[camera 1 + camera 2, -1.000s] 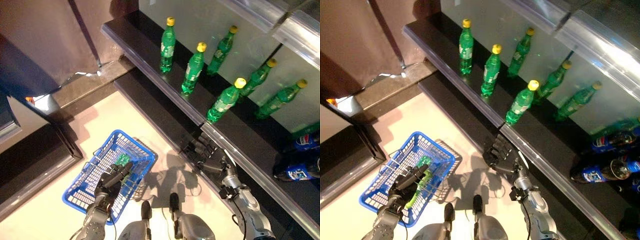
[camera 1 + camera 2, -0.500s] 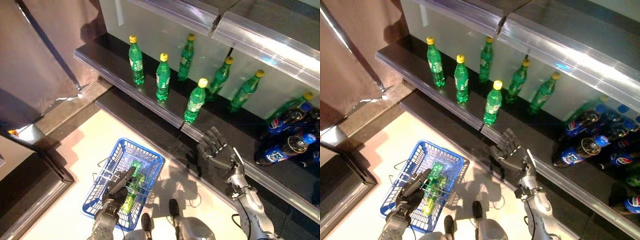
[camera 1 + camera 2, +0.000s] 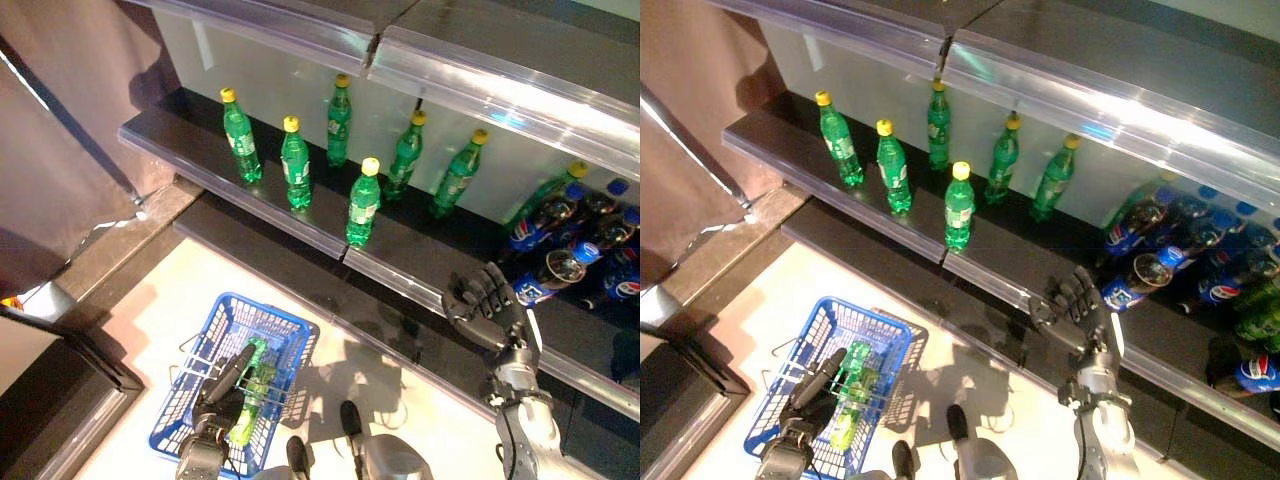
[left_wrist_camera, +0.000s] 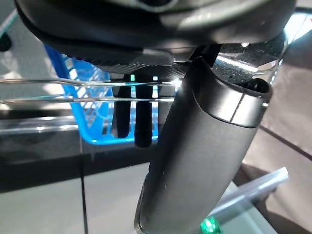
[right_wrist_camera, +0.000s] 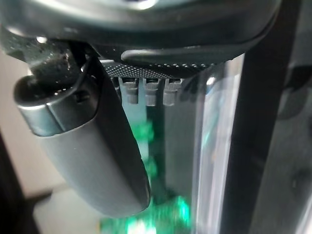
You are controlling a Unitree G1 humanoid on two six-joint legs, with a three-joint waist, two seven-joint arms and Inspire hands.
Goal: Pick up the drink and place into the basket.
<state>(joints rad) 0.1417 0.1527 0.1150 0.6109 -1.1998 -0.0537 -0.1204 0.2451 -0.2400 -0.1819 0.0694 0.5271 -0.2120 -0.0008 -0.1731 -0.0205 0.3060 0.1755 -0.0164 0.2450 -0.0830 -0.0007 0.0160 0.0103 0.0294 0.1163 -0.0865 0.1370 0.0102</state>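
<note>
Above the pale floor (image 3: 150, 300), at the lower left of the head views, hangs a blue basket (image 3: 190, 425) of plastic mesh with thin wire handles, and a green drink bottle (image 3: 252, 385) lies inside it, lengthwise among the mesh. The left hand (image 3: 225, 380) is at the basket's near rim, over the wire handles; its wrist view shows the dark fingers by the blue mesh and the wire handles, though whether they are hooked on a handle cannot be told. To the right, the right hand (image 3: 487, 305) is raised in front of the edge of the dark lower shelf (image 3: 400, 262), its fingers spread and only loosely bent, holding nothing; its own wrist view shows the thumb and a row of fingertips with blurred green beyond them. On that shelf stand seven green bottles with yellow caps: a front row with one at the far left (image 3: 238, 121), one next to it (image 3: 295, 162) and one nearer the shelf lip (image 3: 363, 202), and behind them four more (image 3: 339, 119) (image 3: 405, 152) (image 3: 460, 171) against the pale back wall. Further right on the same shelf lies a cluster of dark cola bottles (image 3: 565, 262) with blue labels, close beyond the right hand. A clear-edged upper shelf (image 3: 480, 85) runs above the bottles.
</note>
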